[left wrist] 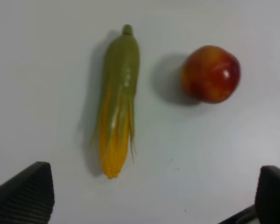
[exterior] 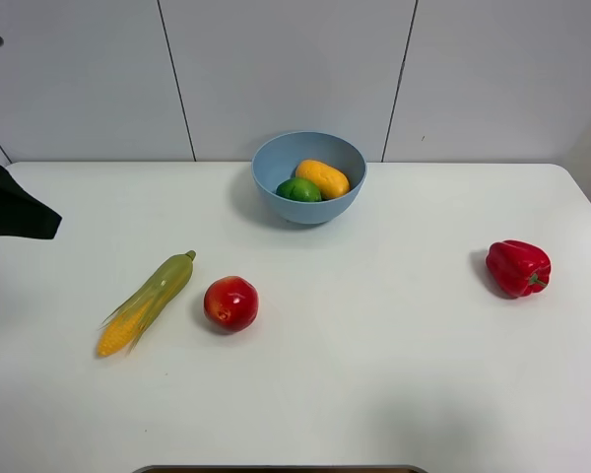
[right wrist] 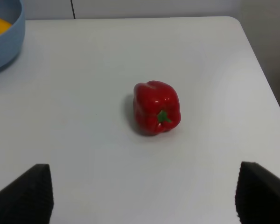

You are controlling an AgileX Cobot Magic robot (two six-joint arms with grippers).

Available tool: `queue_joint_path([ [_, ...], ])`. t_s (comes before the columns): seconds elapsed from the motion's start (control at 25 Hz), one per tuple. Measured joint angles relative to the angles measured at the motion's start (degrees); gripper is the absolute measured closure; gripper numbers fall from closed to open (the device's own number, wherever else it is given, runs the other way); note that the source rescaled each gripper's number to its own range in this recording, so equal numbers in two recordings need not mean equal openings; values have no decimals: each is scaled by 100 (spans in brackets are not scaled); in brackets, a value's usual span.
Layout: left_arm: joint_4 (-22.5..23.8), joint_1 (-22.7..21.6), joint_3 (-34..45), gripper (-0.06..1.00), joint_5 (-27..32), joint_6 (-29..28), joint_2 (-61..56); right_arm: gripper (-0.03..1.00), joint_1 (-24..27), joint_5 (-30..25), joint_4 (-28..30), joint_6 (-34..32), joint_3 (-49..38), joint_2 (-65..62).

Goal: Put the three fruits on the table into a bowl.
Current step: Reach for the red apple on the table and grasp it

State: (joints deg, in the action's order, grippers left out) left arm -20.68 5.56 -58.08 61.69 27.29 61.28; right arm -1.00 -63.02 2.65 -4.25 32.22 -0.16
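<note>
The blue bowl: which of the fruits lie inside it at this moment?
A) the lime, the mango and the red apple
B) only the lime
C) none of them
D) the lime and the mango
D: the lime and the mango lie side by side inside the bowl, while the red apple sits out on the table beside the corn cob.
</note>
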Motion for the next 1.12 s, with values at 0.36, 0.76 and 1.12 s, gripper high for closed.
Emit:
queue_joint_path([
  [0.36,6,1921,-40,36,-1079,389,926,39,0,0,0,0,0,0],
  [0.76,1069,2856,-970,36,-1032,35,2357,39,0,0,0,0,0,0],
  [1.12,1351,3165,-1286,36,-1016,-195,3463,39,0,0,0,0,0,0],
])
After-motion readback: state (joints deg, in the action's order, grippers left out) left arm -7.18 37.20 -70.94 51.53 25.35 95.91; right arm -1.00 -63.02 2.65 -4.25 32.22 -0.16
